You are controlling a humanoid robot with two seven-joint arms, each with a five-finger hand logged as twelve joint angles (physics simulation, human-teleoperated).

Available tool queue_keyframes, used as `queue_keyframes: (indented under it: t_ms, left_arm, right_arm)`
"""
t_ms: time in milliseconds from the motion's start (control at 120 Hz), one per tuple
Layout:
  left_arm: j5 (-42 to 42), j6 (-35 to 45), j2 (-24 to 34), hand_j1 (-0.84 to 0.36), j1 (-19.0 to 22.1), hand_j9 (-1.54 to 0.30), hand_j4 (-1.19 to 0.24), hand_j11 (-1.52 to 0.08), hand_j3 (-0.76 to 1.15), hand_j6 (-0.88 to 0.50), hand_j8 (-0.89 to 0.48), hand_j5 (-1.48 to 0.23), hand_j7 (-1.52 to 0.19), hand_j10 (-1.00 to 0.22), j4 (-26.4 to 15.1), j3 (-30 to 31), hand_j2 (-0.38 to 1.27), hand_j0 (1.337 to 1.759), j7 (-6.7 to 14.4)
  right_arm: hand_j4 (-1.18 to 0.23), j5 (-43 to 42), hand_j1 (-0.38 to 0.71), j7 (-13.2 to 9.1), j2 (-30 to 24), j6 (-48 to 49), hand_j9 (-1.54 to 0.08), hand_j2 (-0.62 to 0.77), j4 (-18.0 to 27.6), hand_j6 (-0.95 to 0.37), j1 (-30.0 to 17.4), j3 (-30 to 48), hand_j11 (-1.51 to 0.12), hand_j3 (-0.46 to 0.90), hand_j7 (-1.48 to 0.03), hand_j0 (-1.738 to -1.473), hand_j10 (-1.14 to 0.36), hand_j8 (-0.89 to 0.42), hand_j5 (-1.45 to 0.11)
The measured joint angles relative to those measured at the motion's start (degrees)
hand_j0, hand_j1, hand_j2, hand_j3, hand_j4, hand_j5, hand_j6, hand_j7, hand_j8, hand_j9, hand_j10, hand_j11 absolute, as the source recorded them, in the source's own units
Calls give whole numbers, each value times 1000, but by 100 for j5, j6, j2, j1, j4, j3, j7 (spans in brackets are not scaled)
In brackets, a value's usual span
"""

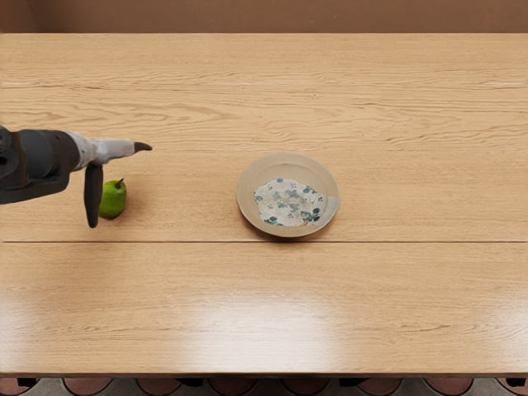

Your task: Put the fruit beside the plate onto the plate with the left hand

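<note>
— Which step?
— The reach. The left hand (99,157), spread and empty, hovers beside the green pear (114,200), well left of the plate (247,177).
— Next?
— I'd say close around it.

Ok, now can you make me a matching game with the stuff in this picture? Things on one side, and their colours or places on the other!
Things:
1. fruit
2. plate
3. left hand
4. table

Colours or places:
A. reaches in from the picture's left edge, fingers spread, holding nothing
B. green, lying on the table beside the hand
C. light brown wood
D. round, with a speckled pattern in the middle and nothing on it

Pairs: 1-B, 2-D, 3-A, 4-C
</note>
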Motion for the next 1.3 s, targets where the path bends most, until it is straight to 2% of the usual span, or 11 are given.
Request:
queue_keyframes:
  t_ms: [317, 492, 700, 1300]
  left_arm:
    - [665, 365, -120, 335, 364, -16, -17, -16, 0, -19, -18, -17, -16, -17, -38, 0, 4, 1658, 1]
    - [870, 471, -200, 245, 484, -115, -93, -115, 0, -95, -95, -116, -115, -93, -24, 8, 20, 1658, 1]
    - [1196, 555, -324, 195, 646, -169, -135, -169, 0, -137, -136, -170, -169, -135, 4, 19, 29, 1658, 1]
    - [1354, 649, -336, 78, 694, -297, -234, -296, 0, -235, -235, -297, -297, -233, 210, 155, 49, 1658, 1]
  right_arm:
    - [-24, 0, -320, 0, 0, -1, -31, -5, -7, -24, 8, 0, -31, 0, -31, -1658, -24, -24, -31]
    - [-24, 0, -320, 0, 0, 0, -31, -5, -8, -24, 9, 0, -31, 0, -31, -1658, -24, -24, -31]
    - [-24, 0, -320, 0, 0, -1, -31, -5, -9, -24, 9, 0, -31, 0, -31, -1658, -24, -24, -31]
    - [-24, 0, -320, 0, 0, 1, -31, -5, -9, -24, 9, 0, -31, 0, -31, -1658, -24, -24, -31]
